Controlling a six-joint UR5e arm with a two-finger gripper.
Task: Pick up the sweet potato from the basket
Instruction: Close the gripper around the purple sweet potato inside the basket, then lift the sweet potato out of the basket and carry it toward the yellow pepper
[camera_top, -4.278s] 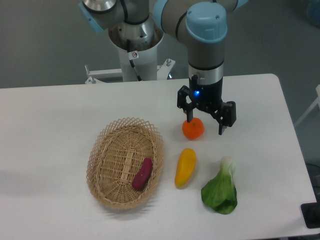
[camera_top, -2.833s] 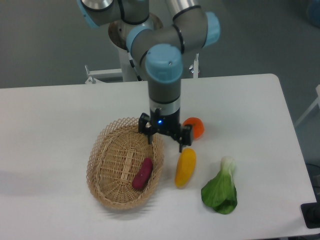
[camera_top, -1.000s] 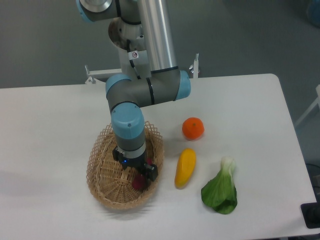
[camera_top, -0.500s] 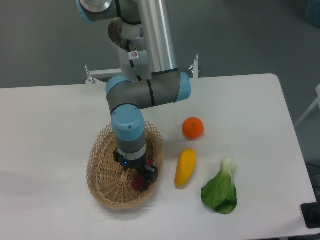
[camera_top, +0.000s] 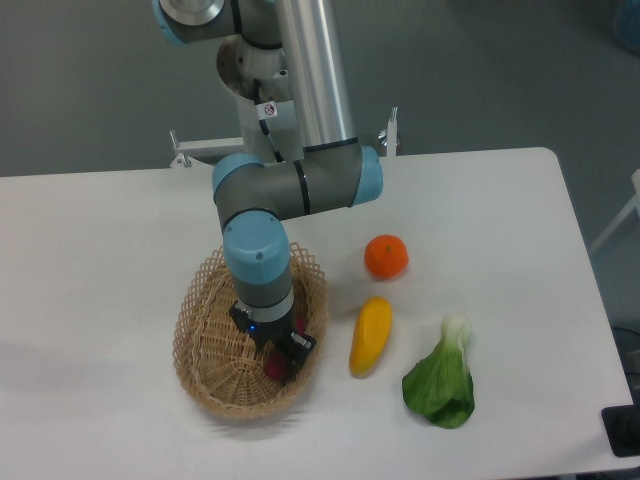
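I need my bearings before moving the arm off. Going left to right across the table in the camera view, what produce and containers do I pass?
Basket → yellow pepper → leafy green. The orange sits farther back, overlapping the pepper's span, so I leave it unordered.

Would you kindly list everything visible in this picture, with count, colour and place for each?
basket: one, light-tan wicker, on the table left of centre.
sweet potato: one, reddish-purple, inside the basket, mostly hidden under the gripper.
orange fruit: one, orange, on the table right of the basket.
yellow pepper: one, yellow-orange, just right of the basket, below the orange fruit.
leafy green: one, green with a white stem, right of the yellow pepper.
table: one, white.
gripper: one, black, down in the basket at the sweet potato; whether it is closed cannot be told.
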